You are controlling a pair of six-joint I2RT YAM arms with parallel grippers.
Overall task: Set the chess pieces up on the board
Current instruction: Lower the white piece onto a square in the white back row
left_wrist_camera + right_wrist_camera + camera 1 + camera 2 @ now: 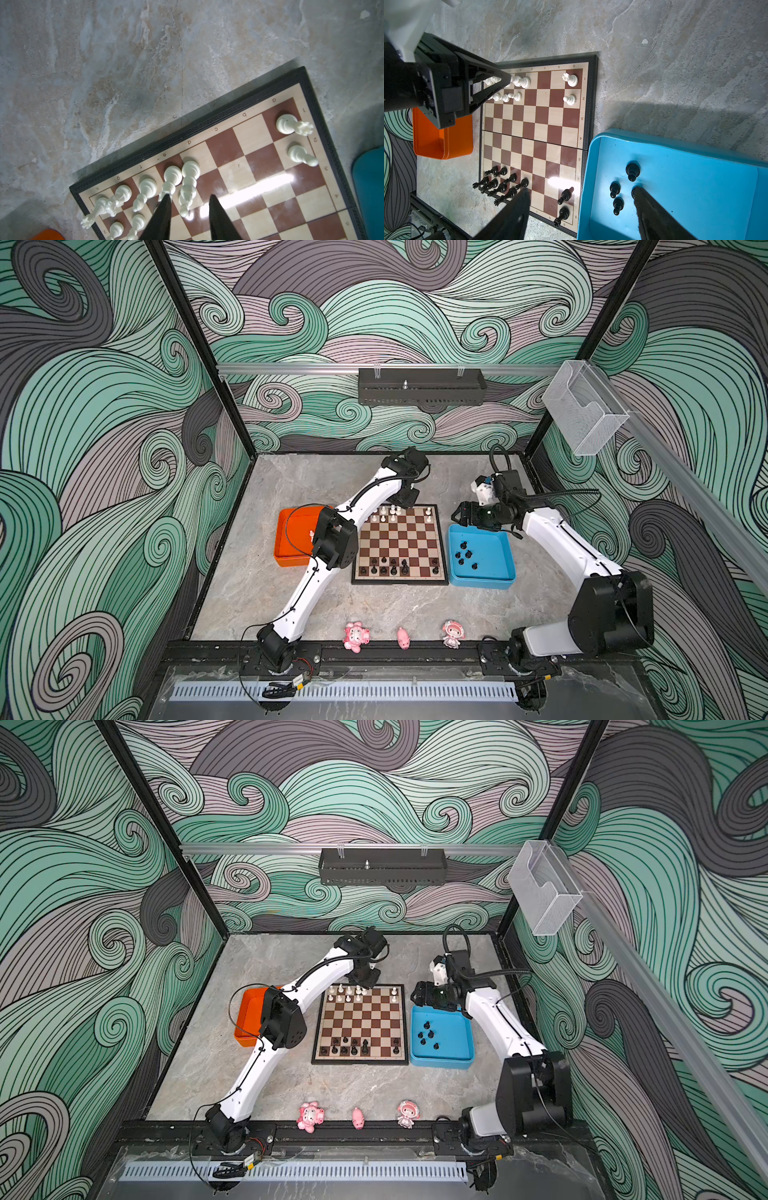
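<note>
Left wrist view: a white piece [190, 172] on the half-set board [259, 158] is being straddled by the half-open left claw [189, 197]; black pieces [632, 171] are being left in the blue tray [695, 187], right claw [581, 188] wide.

A grey, marble-patterned table [332, 485] carries everything. A chessboard [400, 545] lies flat around its middle, edges square to the table's edges. An orange tray [287, 541] sits just beside the board, toward the left edge. A blue tray [482, 581] sits close against the board's other side, toward the right edge; whether they touch is unclear. Along the near edge three small pink figurines stand in a row, well apart: one [356, 635], a smaller one [403, 638], another [452, 633].
</note>
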